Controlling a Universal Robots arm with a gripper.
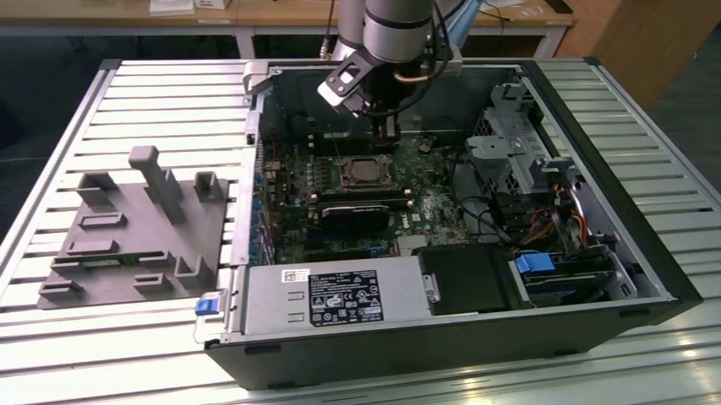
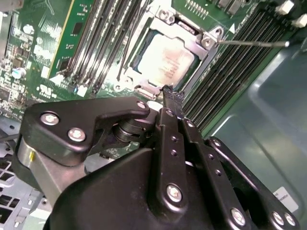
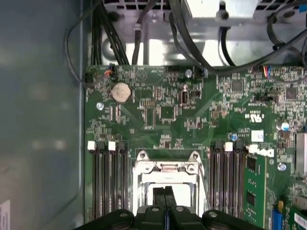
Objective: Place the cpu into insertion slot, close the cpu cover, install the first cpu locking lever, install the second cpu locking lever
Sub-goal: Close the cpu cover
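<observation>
— Where is the gripper (image 1: pixel 387 133) hanging?

— It is hovering inside the open case (image 1: pixel 664 278), just above the slot (image 1: pixel 343 171) on the green board (image 1: pixel 434 211), with the arm reaching down over it.

— Is it gripping anything?

— No. In both wrist views its two fingers (image 2: pixel 168 103) are pressing flat against each other, and nothing is sitting between them.

— And the cpu?

— The cpu (image 2: pixel 165 60) is lying flat in the slot, directly past the fingertips, its pale face showing through the cover's window. The fingertips are pointing at the slot's near edge, close to it. Whether they are touching it cannot be told.

— How is the cover lying?

— The cover (image 2: pixel 135 56) is lying down over the cpu, framing it all round.

— Any lever showing?

— One thin lever (image 2: pixel 249 42) is sticking out from a corner of the cover, off to one side of the gripper, and is running across the memory slots (image 2: pixel 225 72). It is not latched.

— What else is sitting near?

— A black fan card (image 1: pixel 355 215) is sitting on the board just beyond the slot from the gripper. A coin cell (image 3: pixel 121 91) is lying further ahead on the board. A grey fixture (image 1: pixel 135 228) is resting on the slatted table (image 1: pixel 113 354), outside the case and well apart from the gripper.
</observation>
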